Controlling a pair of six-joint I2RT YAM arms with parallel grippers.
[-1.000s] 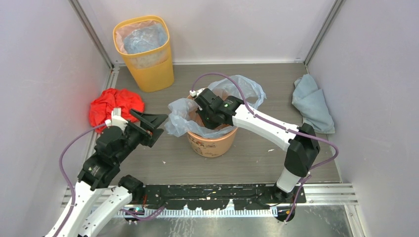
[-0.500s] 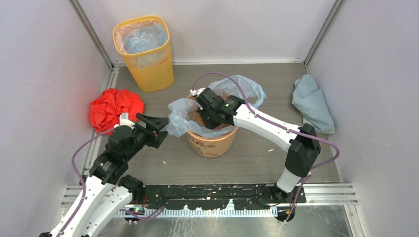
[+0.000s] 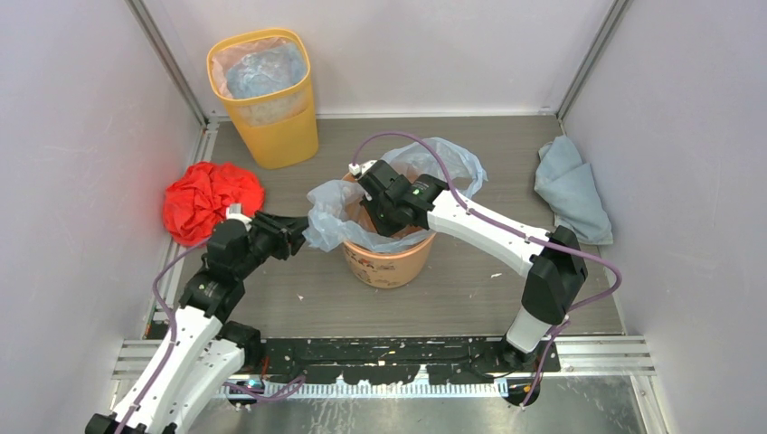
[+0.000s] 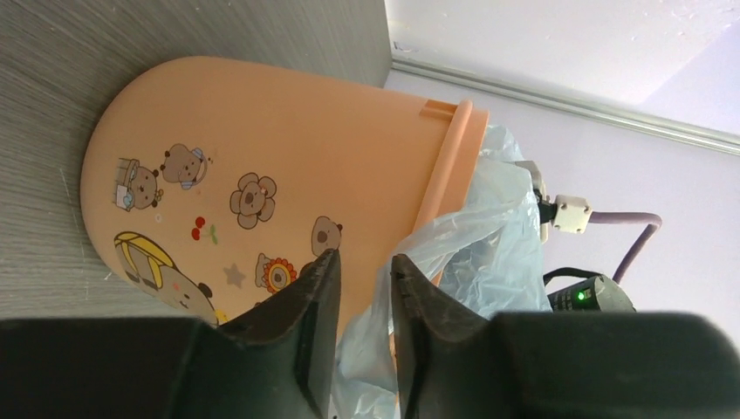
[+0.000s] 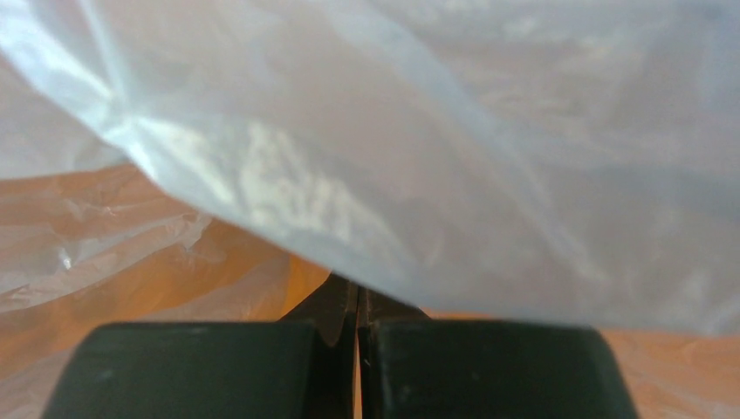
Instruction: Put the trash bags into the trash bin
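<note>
Lining the bin (image 4: 262,131): left gripper (image 4: 364,258), slightly spread, straddles the bag (image 4: 489,218) edge; right gripper (image 5: 357,295), pressed together, seemingly pins it inside; next, pinch.

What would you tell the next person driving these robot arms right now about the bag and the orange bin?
Left gripper: jaws a little apart around a fold of the trash bag, just outside the rim of the trash bin; no firm grip seen.
Right gripper: shut, down inside the bin under bag film.
Done: the bag is in the bin, its edge draped loosely over part of the rim.
Left: probably pinch the loose fold and seat the edge around the rim.
</note>
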